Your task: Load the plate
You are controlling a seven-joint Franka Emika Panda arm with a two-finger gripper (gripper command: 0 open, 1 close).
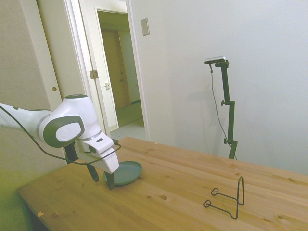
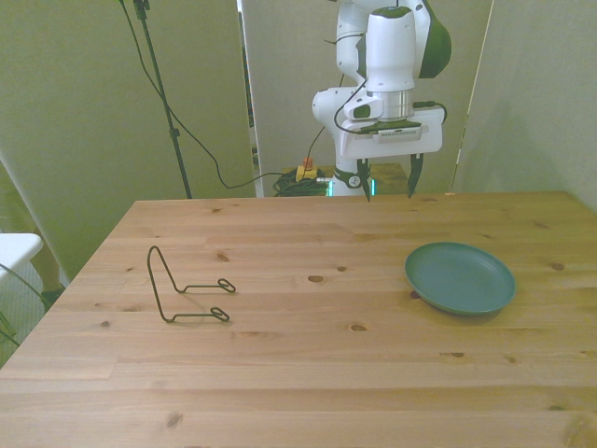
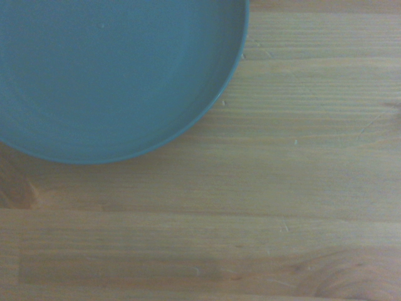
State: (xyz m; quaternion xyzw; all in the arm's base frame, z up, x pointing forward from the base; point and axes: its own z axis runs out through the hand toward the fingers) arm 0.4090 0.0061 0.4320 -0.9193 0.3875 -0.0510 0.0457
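Front view: unmarked plate (image 2: 460, 277), open tool (image 2: 389, 186) apart.

**What you can't really see here**

In the side view the gripper (image 1: 102, 179) covers the near-left rim of the plate (image 1: 126, 172). The wrist view crops the plate (image 3: 113, 75) at two edges, so only part of it shows, and it's slightly soft too

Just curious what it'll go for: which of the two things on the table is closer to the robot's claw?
The green plate: the open gripper hangs beside it, while the black wire stand sits far across the table.
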